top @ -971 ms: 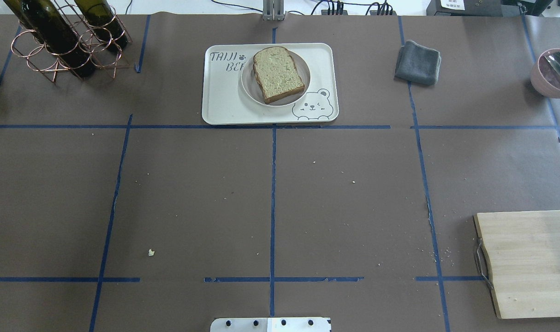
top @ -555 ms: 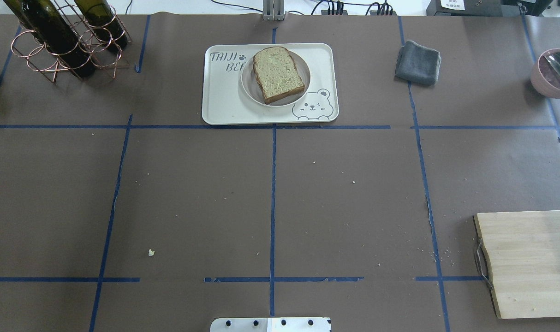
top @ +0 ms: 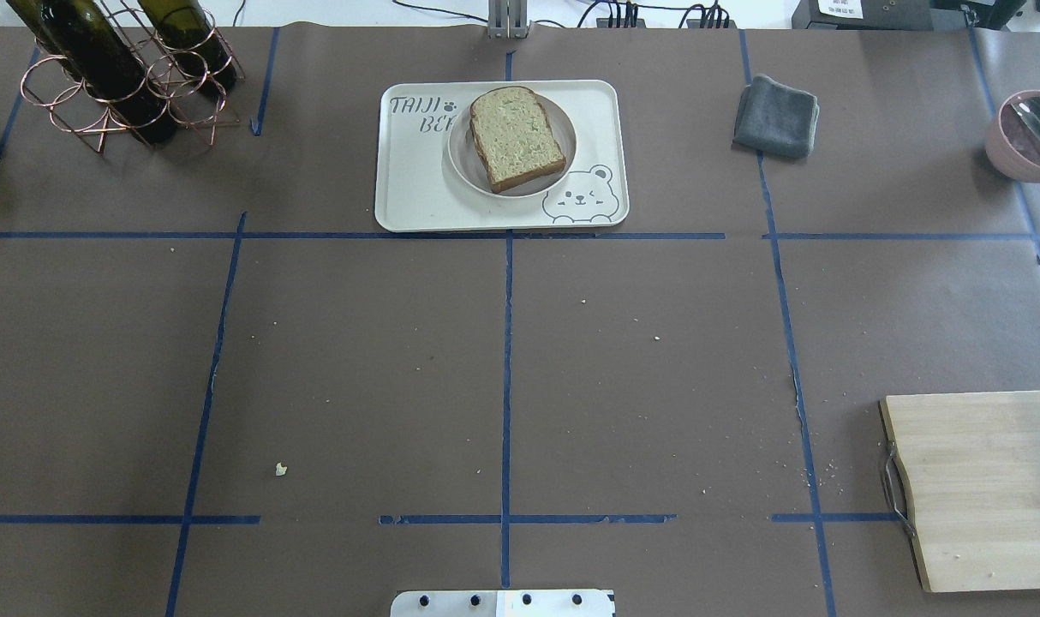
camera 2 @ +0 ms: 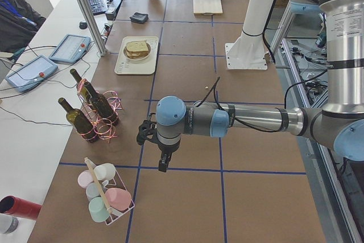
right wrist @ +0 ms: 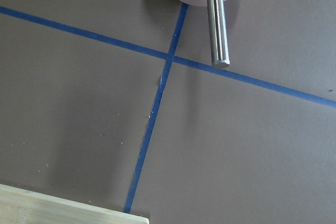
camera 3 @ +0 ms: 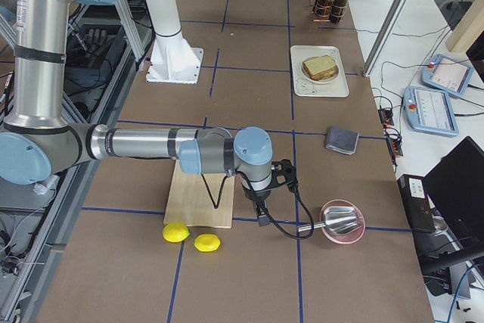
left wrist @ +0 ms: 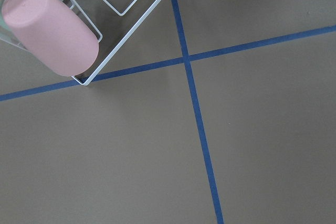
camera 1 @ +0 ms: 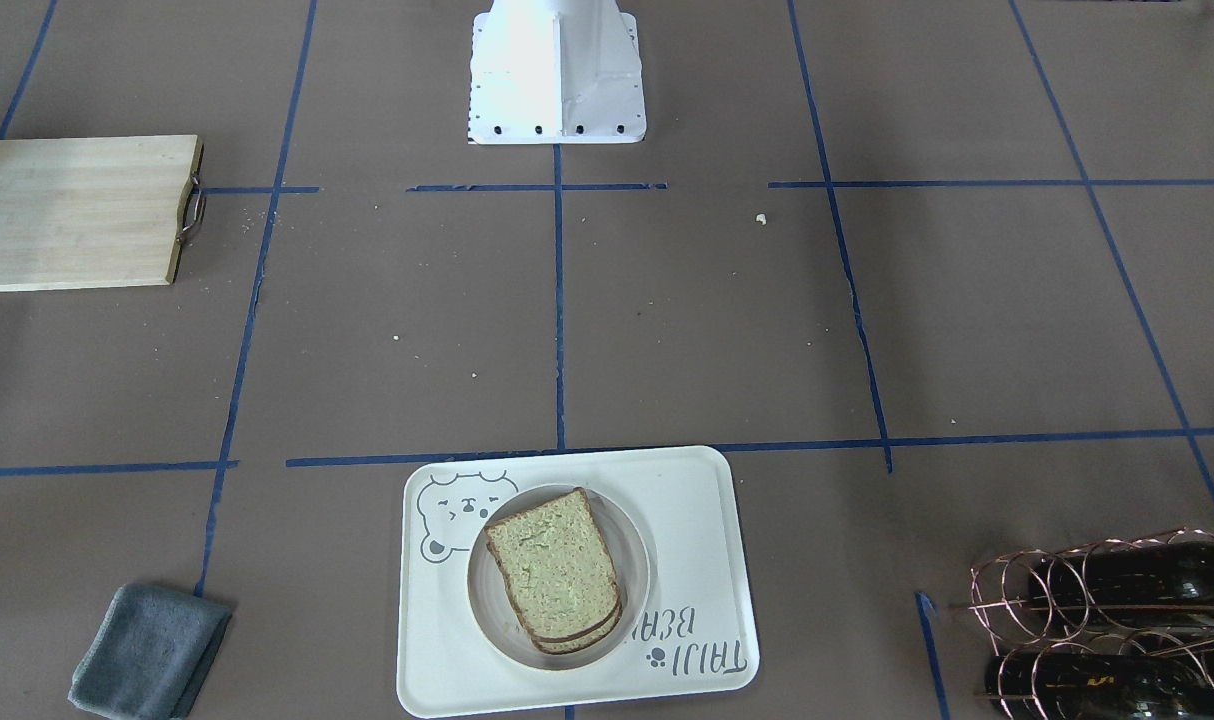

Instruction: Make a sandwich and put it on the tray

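Nothing had moved across the overhead pictures: sandwich [top: 517,137], tray [top: 417,193] and all else on the table lay just as they had 1 second before, and no arm showed in that view.

Judged from that, the work looked finished, and the step in hand was only to bring the still-moving right arm to rest. Doing it well meant keeping both arms out at the table's ends, with no sweep back across the middle. The left gripper [camera 2: 143,135] hung close to the cup rack [left wrist: 127,30] and the right gripper [camera 3: 286,174] close to the pink bowl [top: 1008,158], so any retreat would best go up before going sideways. Near the robot's right lay the cutting board [top: 983,488]. At the far edge the tray sat square to the tape lines and carried the round plate [top: 458,152]. On that plate rested the sandwich, 2 slices stacked, the upper 1 slightly askew in the front-facing view. Whether an egg lay between them could not be seen.

Each arm reached out level over the table with its wrist turned downward. The left wrist camera looked onto a pink cup [left wrist: 50,30] in the rack and a cross of blue tape. The right one looked onto the board's corner and the ladle [right wrist: 218,24] in the bowl. Neither wrist camera showed fingers, so whether the grippers were spread or pressed together could not be told.
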Tool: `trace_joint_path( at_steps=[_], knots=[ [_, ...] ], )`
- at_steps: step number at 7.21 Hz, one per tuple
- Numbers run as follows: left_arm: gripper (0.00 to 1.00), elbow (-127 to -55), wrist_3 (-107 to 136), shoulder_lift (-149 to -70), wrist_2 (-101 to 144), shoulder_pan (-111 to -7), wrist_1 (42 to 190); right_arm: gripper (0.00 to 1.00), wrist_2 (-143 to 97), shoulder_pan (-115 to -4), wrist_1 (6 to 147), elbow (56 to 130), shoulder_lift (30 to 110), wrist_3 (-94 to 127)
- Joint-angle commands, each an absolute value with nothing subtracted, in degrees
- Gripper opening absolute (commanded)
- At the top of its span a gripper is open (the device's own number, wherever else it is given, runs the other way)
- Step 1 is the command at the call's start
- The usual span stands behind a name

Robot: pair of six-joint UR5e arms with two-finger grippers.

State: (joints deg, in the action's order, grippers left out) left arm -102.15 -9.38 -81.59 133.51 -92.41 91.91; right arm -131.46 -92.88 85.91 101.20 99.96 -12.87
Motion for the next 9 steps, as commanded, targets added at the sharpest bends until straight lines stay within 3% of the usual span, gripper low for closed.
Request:
trace_joint_path(
  at_steps=[1, 3, 9],
  knots=[
    [1.00, -101.4, -9.3, -82.0, 133.3, -92.4, 92.0, 1.00, -132.0, -91.1, 86.5, 101.2, 100.9, -12.4],
    [1.00, -101.9, -9.4, -82.2, 133.2, -92.5, 92.0, 1.00, -131.4, -90.6, 101.3, 102.5, 94.0, -12.5],
    [1.00, -101.8, -9.7, -79.1, 133.2, -93.0, 91.7, 1.00, -132.1, -90.7, 95.9, 101.0, 94.8, -13.1]
  ],
)
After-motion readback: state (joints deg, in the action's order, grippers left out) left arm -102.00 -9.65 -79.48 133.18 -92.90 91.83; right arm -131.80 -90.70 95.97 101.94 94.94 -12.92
